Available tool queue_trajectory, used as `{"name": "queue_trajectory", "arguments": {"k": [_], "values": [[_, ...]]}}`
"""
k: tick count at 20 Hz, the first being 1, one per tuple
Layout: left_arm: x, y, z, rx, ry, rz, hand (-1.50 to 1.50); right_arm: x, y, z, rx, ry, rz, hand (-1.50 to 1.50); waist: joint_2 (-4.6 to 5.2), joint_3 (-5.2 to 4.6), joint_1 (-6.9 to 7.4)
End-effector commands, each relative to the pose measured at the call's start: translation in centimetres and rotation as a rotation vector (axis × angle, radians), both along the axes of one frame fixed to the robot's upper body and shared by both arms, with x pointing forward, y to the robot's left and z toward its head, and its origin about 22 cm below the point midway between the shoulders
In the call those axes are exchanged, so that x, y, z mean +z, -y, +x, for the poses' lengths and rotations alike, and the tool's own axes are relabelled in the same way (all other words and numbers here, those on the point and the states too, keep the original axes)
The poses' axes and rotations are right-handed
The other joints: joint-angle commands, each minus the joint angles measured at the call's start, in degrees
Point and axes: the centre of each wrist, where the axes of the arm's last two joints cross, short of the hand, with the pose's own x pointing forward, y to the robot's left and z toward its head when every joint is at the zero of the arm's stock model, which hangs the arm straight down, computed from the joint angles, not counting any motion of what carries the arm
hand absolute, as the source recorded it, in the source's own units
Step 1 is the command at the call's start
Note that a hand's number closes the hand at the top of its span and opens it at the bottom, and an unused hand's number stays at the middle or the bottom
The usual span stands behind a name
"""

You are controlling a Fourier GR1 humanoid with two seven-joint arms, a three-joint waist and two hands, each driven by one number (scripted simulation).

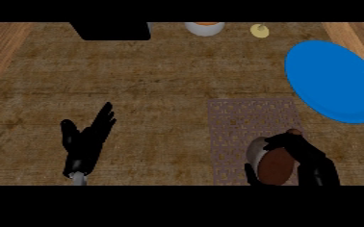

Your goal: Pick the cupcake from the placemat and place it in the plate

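Cupcake: brown, low on the placemat at its right side, with a pale wrapper edge showing on its left. It sits inside the right hand's grasp and is partly hidden by it.
Right hand: black, coming in from the lower right, fingers and thumb curled round the cupcake from above and from the right.
Placemat: greyish, patterned with a lattice, lying flat on the counter right of centre. Its upper part is bare; the cupcake and hand cover its lower right corner.
Plate: blue, round, at the right edge, up and to the right of the placemat and just beside its top corner. Nothing lies on the part that shows.
Left hand: open, fingers straight and pointing up, resting at the lower left, well apart from the placemat and holding nothing.
Counter: brown, mottled top.
Bowl: pale, at the far edge, something orange inside; too cut off to name.
Small yellow thing: round, right of the bowl.
Dark block: far edge, left of the bowl.
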Motion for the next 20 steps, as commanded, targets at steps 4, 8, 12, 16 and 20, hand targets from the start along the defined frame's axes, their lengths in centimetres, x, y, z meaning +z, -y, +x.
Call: {"name": "queue_trajectory", "arguments": {"k": [4, 8, 12, 16, 20], "values": [[-0.1, -0.9, 0.4, -0.009, -0.001, 0.003, 0.00, 1.3, 6.4, 2.4, -0.144, 0.089, 0.222, 1.50, 0.09, 0.05, 0.02], [0.2, 0.5, 1.5, 0.006, -0.003, 0.005, 0.00, 1.3, 9.4, 4.6, -0.152, 0.131, 0.308, 1.50, 0.10, 0.01, -0.09], [-0.5, 0.4, 0.4, -0.003, 0.009, 0.010, 0.00, -1.4, 13.2, 8.7, -0.226, 0.178, 0.240, 1.50, 0.19, 0.00, 0.55], [0.1, 2.7, 0.9, -0.034, 0.010, 0.009, 0.00, -1.0, 17.7, 12.3, -0.330, 0.240, 0.254, 1.50, 0.44, 0.10, 1.32], [-0.2, 1.4, 0.3, -0.011, 0.003, -0.011, 0.00, -0.9, 21.8, 14.9, -0.355, 0.233, 0.225, 1.50, 0.45, 0.08, 1.75]]}}
